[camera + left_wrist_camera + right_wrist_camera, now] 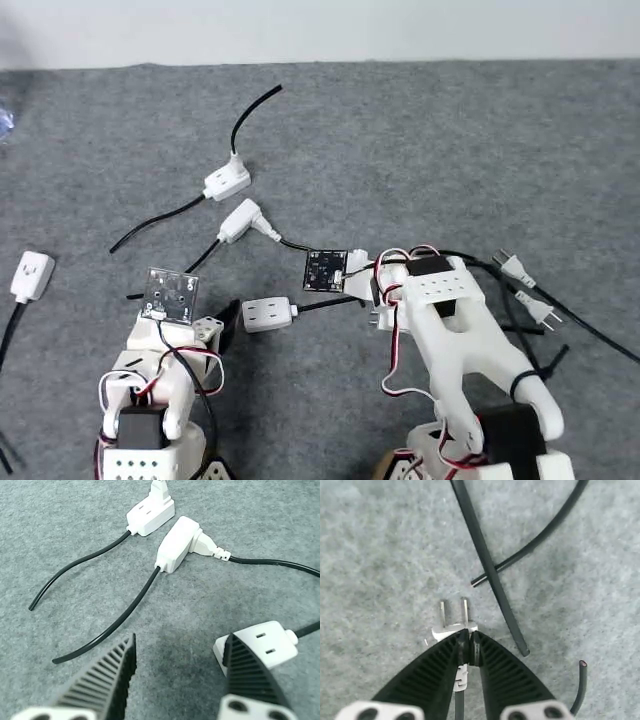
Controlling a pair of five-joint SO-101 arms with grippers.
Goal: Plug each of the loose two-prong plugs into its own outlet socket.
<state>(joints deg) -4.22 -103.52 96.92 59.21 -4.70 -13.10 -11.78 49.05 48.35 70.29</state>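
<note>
Plug (454, 626), white and two-pronged, lies on the mat under the fingertips of your right gripper (469, 636). The jaws are closed tight on each other above its body, and both metal prongs point straight ahead, away from the gripper. Its cord runs back beneath the fingers. Just ahead of the prongs and slightly to one side, two black cables (487, 565) cross on the grey mat (380, 540). The cut end of one cable lies close to the prongs.

Note that your left gripper (180, 642) is released: the jaws stand wide apart and hold nothing. An outlet socket (267, 641), white, lies on the mat just beside one of its fingers (245, 672), with the slots facing up. You cannot tell from the views whether that finger touches it. A black cord leaves the socket on the side away from the gripper.

Farther ahead of the left gripper you will find two mated pairs. In the nearer pair (175, 545), a white plug is seated in a white socket. The farther pair (150, 515) lies just beyond it, likewise joined.

On the outer side of the right arm, well apart from its gripper, lie a second loose plug (510, 265) and a third loose plug (541, 313), near each other among black cords. On the outer side of the left arm, well apart from its gripper, a spare socket (32, 275) rests on the mat.
</note>
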